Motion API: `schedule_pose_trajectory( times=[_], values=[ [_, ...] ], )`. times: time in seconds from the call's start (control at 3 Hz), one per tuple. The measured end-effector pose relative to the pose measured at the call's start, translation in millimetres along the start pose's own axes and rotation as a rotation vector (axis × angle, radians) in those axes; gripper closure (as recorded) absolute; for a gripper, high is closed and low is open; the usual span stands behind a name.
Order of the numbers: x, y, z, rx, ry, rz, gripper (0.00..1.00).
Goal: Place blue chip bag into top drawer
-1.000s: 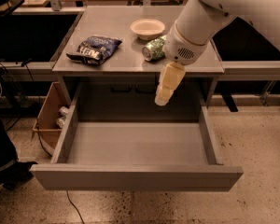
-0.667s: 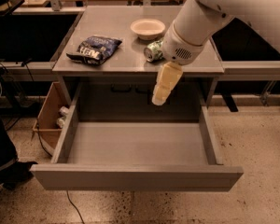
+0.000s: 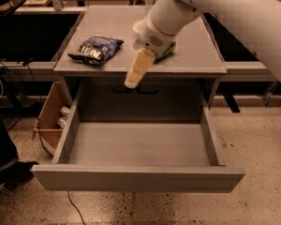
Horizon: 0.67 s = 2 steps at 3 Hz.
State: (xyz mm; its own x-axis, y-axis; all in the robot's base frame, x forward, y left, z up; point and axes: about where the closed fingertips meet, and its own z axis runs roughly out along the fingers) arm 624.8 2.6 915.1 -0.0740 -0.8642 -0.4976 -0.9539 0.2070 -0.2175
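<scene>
The blue chip bag (image 3: pixel 97 49) lies on the left part of the grey cabinet top (image 3: pixel 196 55). The top drawer (image 3: pixel 138 177) is pulled fully out below it and is empty inside. My gripper (image 3: pixel 132 82) points down over the cabinet's front edge, above the back of the drawer, right of the bag and apart from it. It is open and holds nothing. The white arm reaches in from the upper right.
A green soda can (image 3: pixel 167 50) lies on the top behind the wrist, partly hidden. A white bowl (image 3: pixel 138 26) is mostly covered by the arm. A cardboard box (image 3: pixel 49 114) with cans stands on the floor left of the drawer.
The gripper has moved left and slightly up, closer to the chip bag. The arm now covers most of the bowl and can. The bag and drawer have not moved.
</scene>
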Motion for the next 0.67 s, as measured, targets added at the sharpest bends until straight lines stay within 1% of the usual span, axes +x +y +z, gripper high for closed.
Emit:
schedule_pose_trajectory(
  times=[0.33, 0.67],
  values=[
    [-45, -42, 21, 0.034, -0.083, 0.02, 0.0],
    [-81, -80, 52, 0.065, -0.133, 0.059, 0.0]
  ],
)
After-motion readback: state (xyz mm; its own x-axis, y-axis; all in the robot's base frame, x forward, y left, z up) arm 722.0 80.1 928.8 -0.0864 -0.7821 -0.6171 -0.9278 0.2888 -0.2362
